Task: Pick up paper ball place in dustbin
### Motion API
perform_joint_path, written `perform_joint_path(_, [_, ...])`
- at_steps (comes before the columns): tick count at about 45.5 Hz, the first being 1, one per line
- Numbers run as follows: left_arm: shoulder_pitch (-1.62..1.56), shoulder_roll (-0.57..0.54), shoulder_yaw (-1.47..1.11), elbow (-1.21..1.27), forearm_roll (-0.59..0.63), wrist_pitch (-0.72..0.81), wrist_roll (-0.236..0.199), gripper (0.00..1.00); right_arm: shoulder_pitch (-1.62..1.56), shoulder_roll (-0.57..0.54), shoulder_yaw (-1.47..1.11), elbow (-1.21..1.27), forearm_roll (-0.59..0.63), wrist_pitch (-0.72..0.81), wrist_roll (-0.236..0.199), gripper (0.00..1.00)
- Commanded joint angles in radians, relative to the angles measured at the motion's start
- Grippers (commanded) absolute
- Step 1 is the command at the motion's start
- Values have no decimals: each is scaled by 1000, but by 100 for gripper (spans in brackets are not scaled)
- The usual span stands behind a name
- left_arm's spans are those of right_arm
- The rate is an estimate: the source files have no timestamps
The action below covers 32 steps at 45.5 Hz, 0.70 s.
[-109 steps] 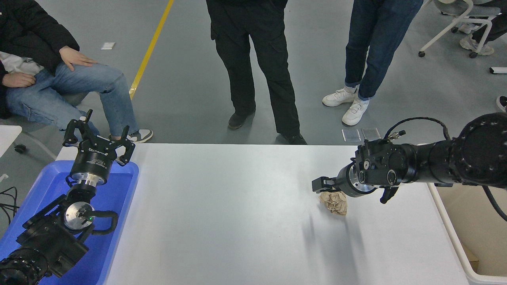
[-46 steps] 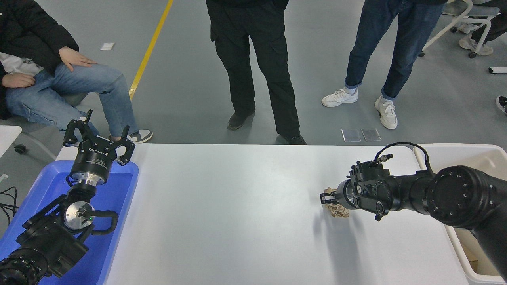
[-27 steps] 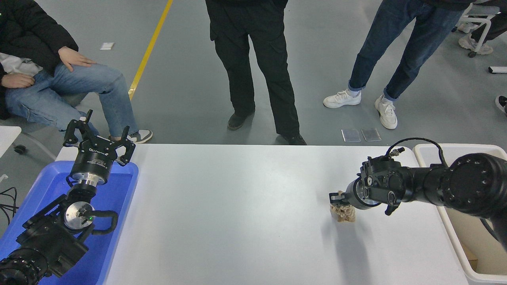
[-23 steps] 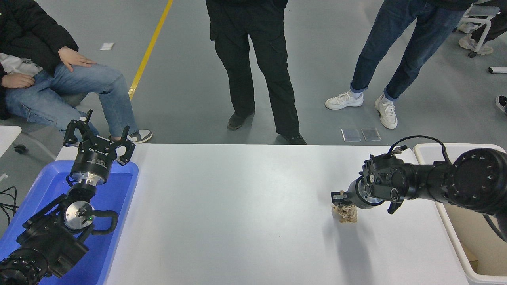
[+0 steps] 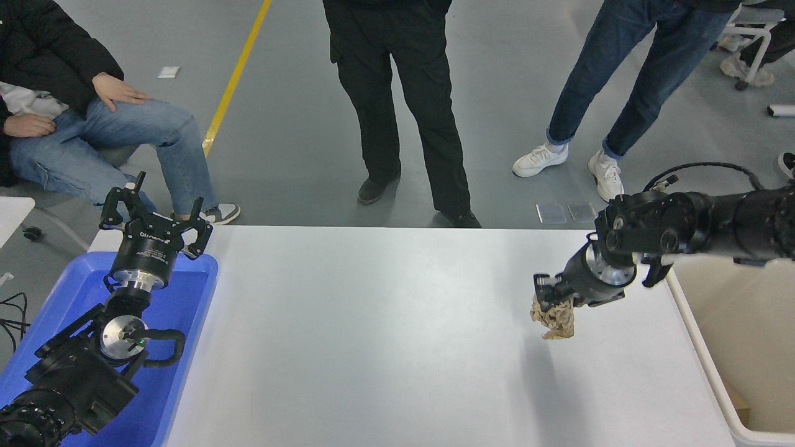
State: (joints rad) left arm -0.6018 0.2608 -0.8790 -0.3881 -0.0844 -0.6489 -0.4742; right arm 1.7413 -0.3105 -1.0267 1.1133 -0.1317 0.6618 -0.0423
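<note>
The tan-brown crumpled paper ball (image 5: 554, 319) hangs from my right gripper (image 5: 546, 295), which is shut on its top and holds it a little above the white table (image 5: 385, 335). The right arm comes in from the right edge. The cream-white dustbin (image 5: 714, 372) stands at the table's right end, to the right of the gripper, its beige inside showing. My left gripper (image 5: 155, 214) is parked at the lower left over the blue tray, fingers spread open and empty.
A shallow blue tray (image 5: 186, 310) lies at the table's left end under the left arm. Two people stand at the far side (image 5: 404, 105) (image 5: 621, 81); another sits at the upper left (image 5: 93, 124). A wheeled chair (image 5: 726, 37) stands far right.
My right gripper closed on the paper ball on the table, then lifted it and moved it right toward the dustbin. The left arm has not moved. The standing person at right shifted feet.
</note>
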Motion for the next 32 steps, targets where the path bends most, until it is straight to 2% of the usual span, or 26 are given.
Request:
perform_joint_path(1, [0, 0, 0, 0, 0, 0, 0, 98, 270, -110, -27, 102, 52, 124, -1, 0])
perform_joint_path(20, [0, 0, 0, 0, 0, 0, 0, 98, 601, -179, -168, 117, 142, 124, -1, 0])
perform_joint_path(32, [0, 0, 0, 0, 0, 0, 0, 98, 620, -174, -176, 138, 142, 124, -1, 0])
